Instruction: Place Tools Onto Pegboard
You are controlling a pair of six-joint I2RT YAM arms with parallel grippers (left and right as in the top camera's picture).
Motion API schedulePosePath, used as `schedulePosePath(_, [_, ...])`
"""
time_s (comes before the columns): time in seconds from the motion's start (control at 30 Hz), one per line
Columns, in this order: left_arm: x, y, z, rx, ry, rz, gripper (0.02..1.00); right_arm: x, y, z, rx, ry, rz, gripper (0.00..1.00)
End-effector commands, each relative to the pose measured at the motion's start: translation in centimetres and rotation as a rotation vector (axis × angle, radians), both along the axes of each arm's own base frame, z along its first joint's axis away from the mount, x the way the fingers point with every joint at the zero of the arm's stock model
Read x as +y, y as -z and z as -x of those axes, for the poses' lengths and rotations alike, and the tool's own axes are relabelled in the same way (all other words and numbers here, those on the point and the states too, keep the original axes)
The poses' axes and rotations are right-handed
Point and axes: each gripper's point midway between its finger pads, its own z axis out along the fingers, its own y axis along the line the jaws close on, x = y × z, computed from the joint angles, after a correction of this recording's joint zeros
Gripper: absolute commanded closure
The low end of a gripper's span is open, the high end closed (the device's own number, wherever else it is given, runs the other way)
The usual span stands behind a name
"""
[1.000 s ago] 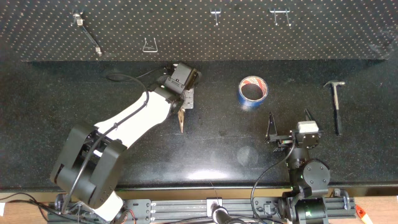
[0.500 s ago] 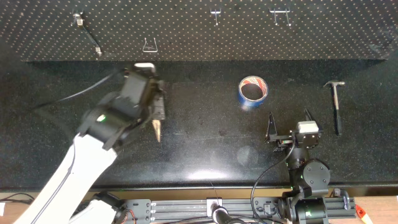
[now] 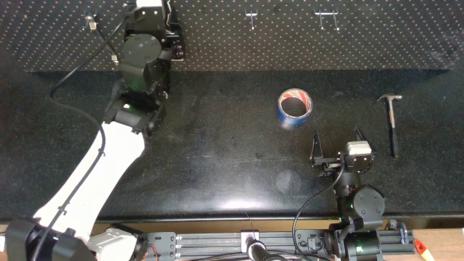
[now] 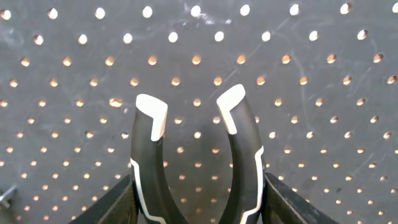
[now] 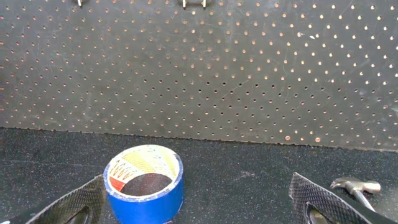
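My left gripper (image 4: 196, 208) is shut on a pair of pliers (image 4: 149, 146); their black handles with white tips stand spread, close in front of the pegboard (image 4: 311, 62). In the top view the left gripper (image 3: 161, 22) is raised against the pegboard's upper left, beside a hanging wrench (image 3: 92, 22). A blue tape roll (image 3: 295, 106) and a hammer (image 3: 391, 123) lie on the black table. My right gripper (image 3: 337, 148) stands open and holds nothing, near the front right. From its wrist view, the right gripper (image 5: 193, 211) faces the tape roll (image 5: 144, 183) and the hammer (image 5: 357, 186).
Two bare metal hooks (image 3: 251, 16) (image 3: 326, 18) stick out of the pegboard (image 3: 290, 43) at the upper right. The left arm's cable (image 3: 72, 90) loops over the table's left part. The table's front edge runs along the arm bases.
The left arm lifted the pliers off the table and swung up and left to the pegboard, now covering the triangular hook. The right arm has not moved.
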Motion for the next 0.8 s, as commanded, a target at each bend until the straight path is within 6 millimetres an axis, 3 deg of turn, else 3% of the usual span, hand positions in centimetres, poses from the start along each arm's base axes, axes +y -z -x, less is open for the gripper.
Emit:
schedulePosePath(0.03, [0.1,-0.3,-0.2,-0.013,0.008,-0.051,0.991,0.1,0.1,0.0,0.001,-0.008,0.017,0.045])
schedulePosePath(0.1, [0.4,-0.4,0.9,-0.016,0.01,-0.049,0.993,0.1,0.1,0.0,0.001,-0.008,0.017,0.045])
schedulePosePath(0.23, [1.4,-2.4,6.0,-0.118,0.052,-0.008,0.991,0.1,0.1,0.0,0.001,-0.008,0.017,0.045])
schedulePosePath(0.3, [1.2,-2.5,6.8,-0.221,0.078,0.024,0.989,0.1,0.1,0.0,0.001,-0.008,0.017,0.045])
schedulePosePath(0.47, [0.5,1.2,4.5,-0.271,0.069,0.039,0.991,0.1,0.1,0.0,0.001,-0.008,0.017,0.045])
schedulePosePath(0.53, [0.4,1.9,3.9,-0.278,0.066,0.04,0.991,0.1,0.1,0.0,0.001,-0.008,0.017,0.045])
schedulePosePath(0.8, [0.6,0.8,3.7,-0.35,0.055,-0.022,0.991,0.1,0.1,0.0,0.001,-0.008,0.017,0.045])
